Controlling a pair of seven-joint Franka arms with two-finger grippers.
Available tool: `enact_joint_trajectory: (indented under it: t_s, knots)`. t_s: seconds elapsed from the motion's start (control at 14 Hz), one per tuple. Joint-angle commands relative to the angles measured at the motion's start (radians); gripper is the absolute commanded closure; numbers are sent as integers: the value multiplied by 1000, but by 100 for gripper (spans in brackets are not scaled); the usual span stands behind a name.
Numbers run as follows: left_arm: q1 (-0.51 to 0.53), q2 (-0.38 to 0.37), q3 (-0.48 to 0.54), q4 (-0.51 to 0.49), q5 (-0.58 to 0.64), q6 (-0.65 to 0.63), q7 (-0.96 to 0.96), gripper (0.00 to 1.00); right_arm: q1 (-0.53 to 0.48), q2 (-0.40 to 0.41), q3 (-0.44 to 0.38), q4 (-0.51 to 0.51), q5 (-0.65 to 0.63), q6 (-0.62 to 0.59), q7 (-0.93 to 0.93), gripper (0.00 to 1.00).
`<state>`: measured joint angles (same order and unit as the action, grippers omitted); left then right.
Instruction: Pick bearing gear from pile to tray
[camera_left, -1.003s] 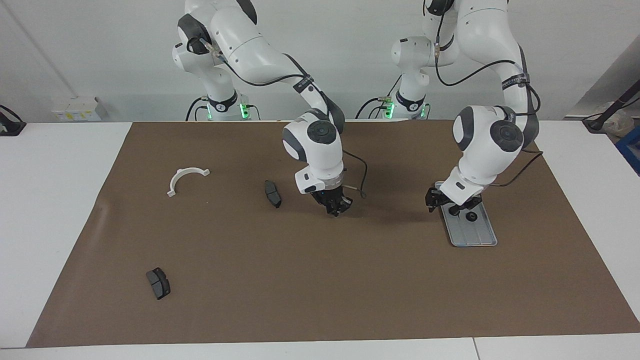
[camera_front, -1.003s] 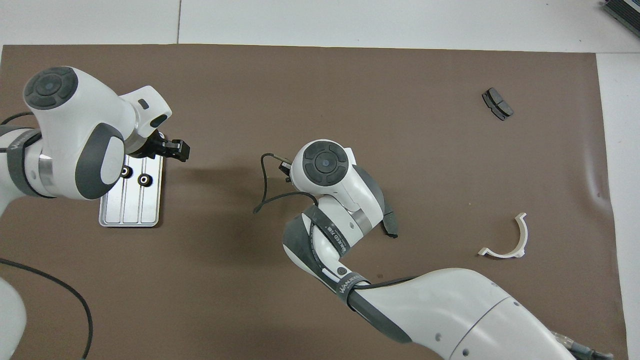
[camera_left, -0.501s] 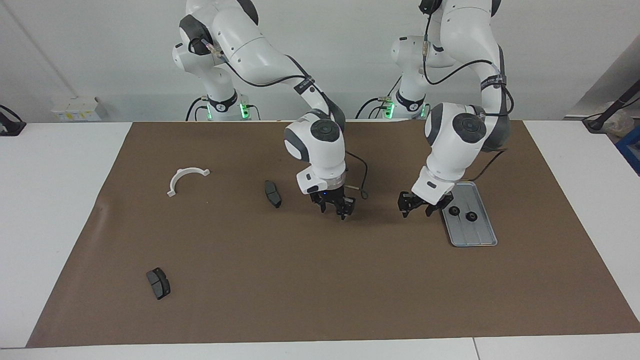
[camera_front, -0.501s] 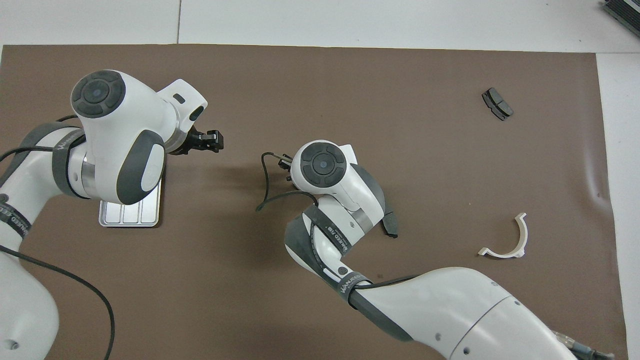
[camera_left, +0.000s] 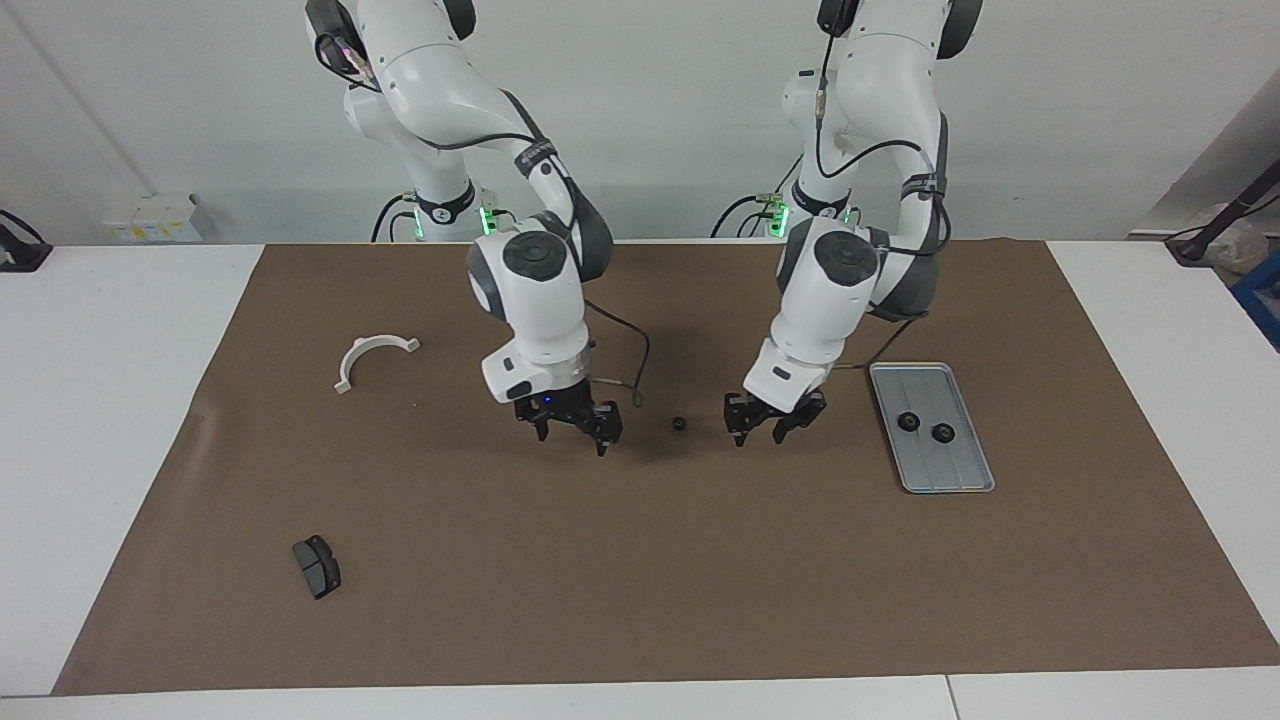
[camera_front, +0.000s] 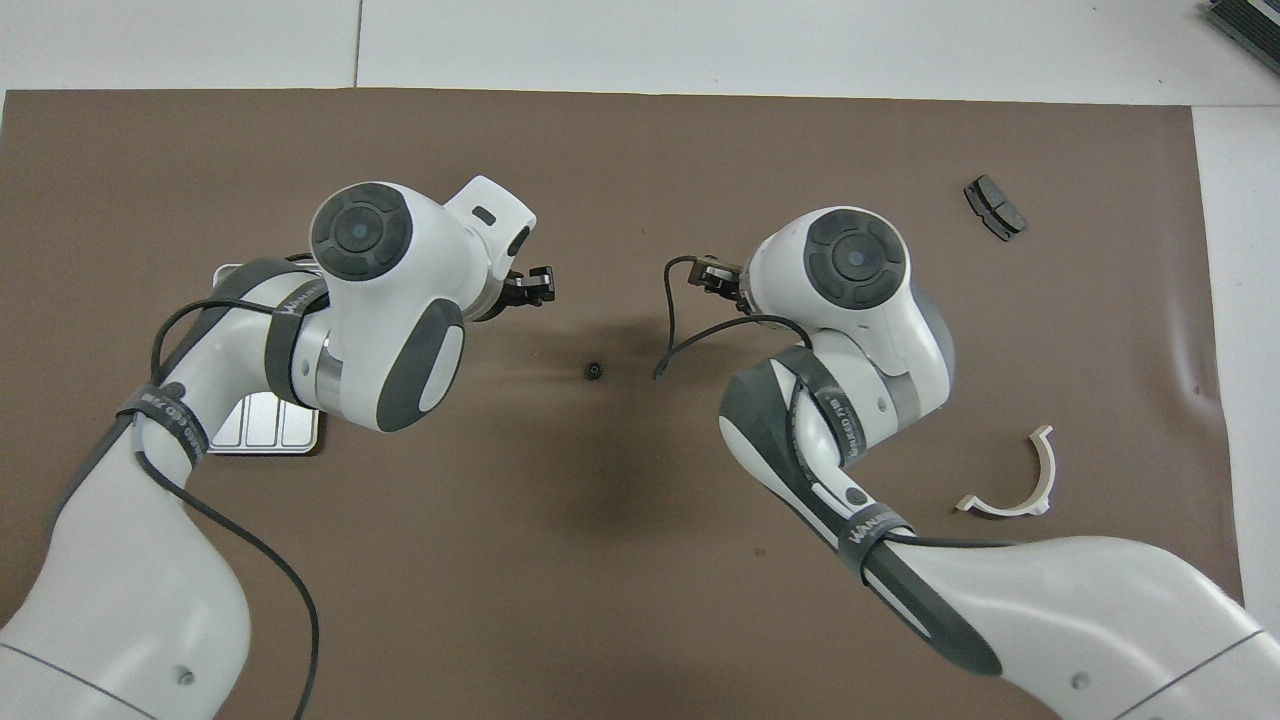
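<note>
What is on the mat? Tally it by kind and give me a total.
Rings: 3
Brake pads: 1 in view
Bracket: 1
Tray: 1
Total: 6

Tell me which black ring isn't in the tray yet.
The lone black ring lying on the brown mat between the left gripper and the right gripper. The other two rings sit side by side in the tray.
</note>
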<state>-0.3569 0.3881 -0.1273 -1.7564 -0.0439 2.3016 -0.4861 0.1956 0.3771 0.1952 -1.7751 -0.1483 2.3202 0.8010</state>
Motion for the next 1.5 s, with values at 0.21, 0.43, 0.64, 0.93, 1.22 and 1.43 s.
enact_joint_trajectory:
  t_s: [0.21, 0.43, 0.64, 0.93, 1.22, 1.43]
  knots:
    - [-98, 44, 18, 22, -1, -4, -26, 40, -155, -170, 13, -67, 4, -102, -279, 0]
    - [-134, 64, 21, -14, 1, -14, -29, 42, -197, -247, 13, -18, 16, -261, -434, 0]
    - [-135, 58, 21, -34, 7, -18, -28, 45, -226, -273, 10, 125, 85, -451, -566, 0]
    - [-148, 51, 21, -61, 7, -18, -28, 50, -231, -276, -11, 275, 84, -657, -683, 0]
    - [-160, 54, 21, -61, 7, -13, -29, 52, -249, -307, -20, 267, 87, -709, -709, 0]
    - [-163, 54, 20, -63, 7, -16, -29, 57, -265, -317, -19, 257, 88, -737, -709, 0]
